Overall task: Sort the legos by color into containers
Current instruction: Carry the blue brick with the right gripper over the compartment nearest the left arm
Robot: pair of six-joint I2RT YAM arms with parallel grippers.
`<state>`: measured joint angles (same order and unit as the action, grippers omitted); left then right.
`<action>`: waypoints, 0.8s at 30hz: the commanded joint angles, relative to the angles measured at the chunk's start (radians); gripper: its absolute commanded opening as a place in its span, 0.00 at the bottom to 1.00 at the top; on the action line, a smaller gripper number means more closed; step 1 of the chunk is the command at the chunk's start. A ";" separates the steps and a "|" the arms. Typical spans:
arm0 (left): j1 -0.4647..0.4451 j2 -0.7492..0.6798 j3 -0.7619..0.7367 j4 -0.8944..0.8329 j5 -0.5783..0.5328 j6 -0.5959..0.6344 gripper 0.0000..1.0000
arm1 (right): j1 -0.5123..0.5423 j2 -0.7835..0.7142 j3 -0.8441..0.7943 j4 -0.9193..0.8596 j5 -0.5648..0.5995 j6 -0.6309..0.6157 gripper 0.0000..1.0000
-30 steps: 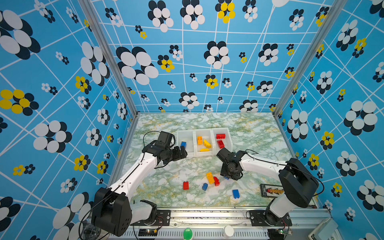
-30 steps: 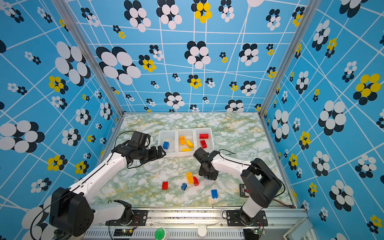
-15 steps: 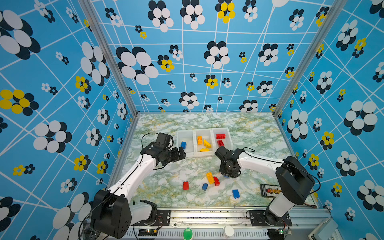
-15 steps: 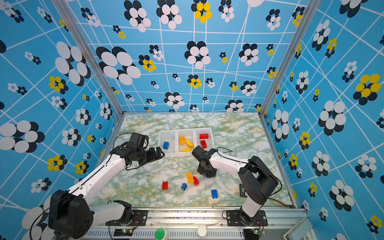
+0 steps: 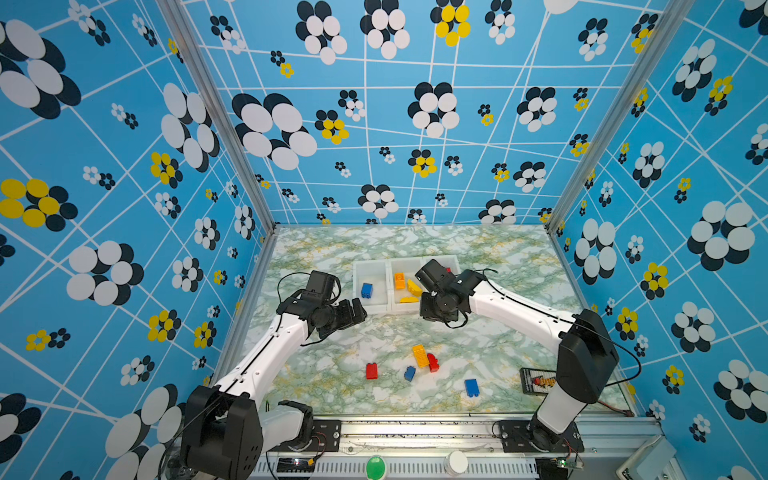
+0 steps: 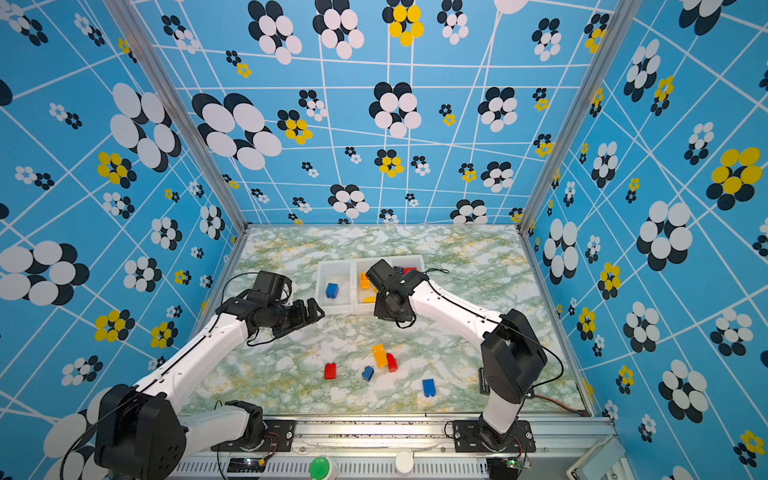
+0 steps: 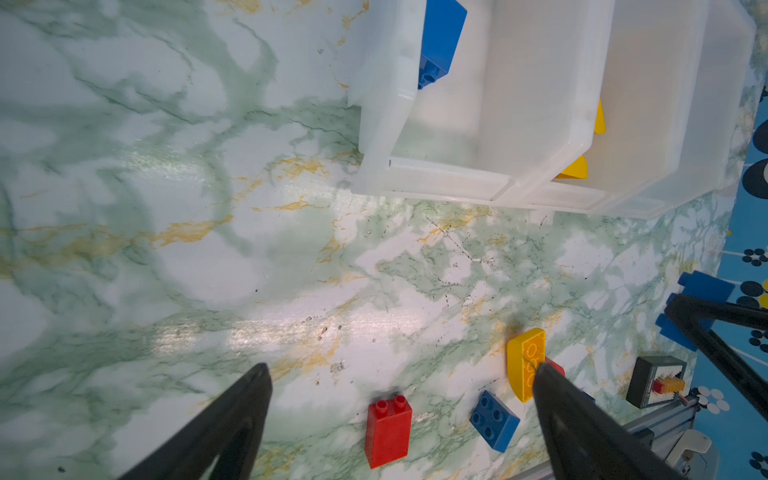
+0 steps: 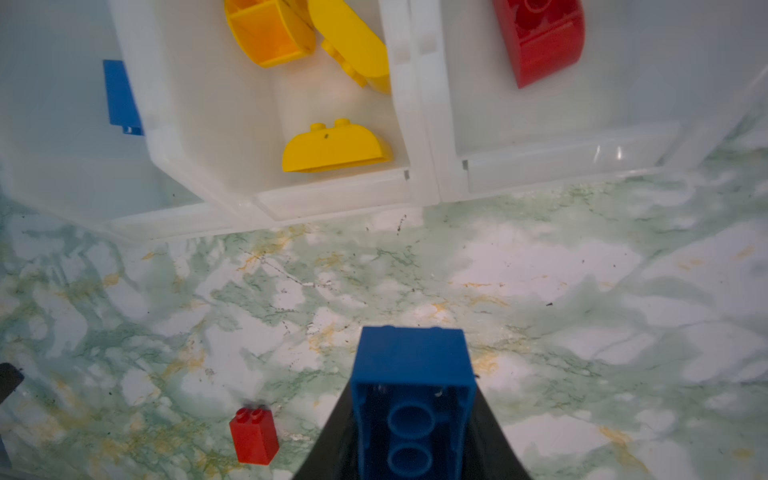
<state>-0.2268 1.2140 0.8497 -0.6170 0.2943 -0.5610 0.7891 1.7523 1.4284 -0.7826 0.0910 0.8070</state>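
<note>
Blue brick (image 8: 409, 365) now rides the right claw (image 8: 411, 397), risen toward the containers (image 8: 332, 195).

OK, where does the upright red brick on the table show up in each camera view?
Both top views: red brick, leftmost loose brick on the marble table, toward the front.
Left wrist: red brick, standing framed between the left gripper's open fingers.
Right wrist: red brick, small, off to one side of the gripped blue brick.
Shared landmark: the white bins, in all four views.
</note>
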 commanded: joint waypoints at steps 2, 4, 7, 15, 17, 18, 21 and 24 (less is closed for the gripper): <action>0.019 -0.030 -0.026 -0.010 0.020 -0.007 0.99 | 0.021 0.066 0.102 -0.063 -0.018 -0.095 0.22; 0.023 -0.035 -0.028 -0.014 0.022 -0.008 0.99 | 0.028 0.093 0.152 -0.069 -0.022 -0.121 0.22; 0.025 -0.039 -0.031 -0.015 0.022 -0.009 0.99 | 0.037 0.141 0.239 -0.069 -0.024 -0.155 0.22; 0.028 -0.056 -0.036 -0.025 0.022 -0.010 0.99 | 0.059 0.280 0.462 -0.092 -0.035 -0.206 0.22; 0.028 -0.062 -0.038 -0.029 0.020 -0.011 0.99 | 0.062 0.305 0.500 -0.091 -0.039 -0.216 0.22; 0.029 -0.064 -0.040 -0.030 0.019 -0.010 0.99 | 0.063 0.316 0.516 -0.087 -0.040 -0.223 0.23; 0.028 -0.072 -0.047 -0.030 0.020 -0.014 0.99 | 0.064 0.371 0.601 -0.096 -0.043 -0.244 0.23; 0.029 -0.077 -0.045 -0.037 0.019 -0.012 0.99 | 0.064 0.460 0.724 -0.135 -0.043 -0.271 0.22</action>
<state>-0.2085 1.1576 0.8196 -0.6258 0.3035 -0.5655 0.8490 2.1471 2.0674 -0.8650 0.0521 0.5816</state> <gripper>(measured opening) 0.992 0.324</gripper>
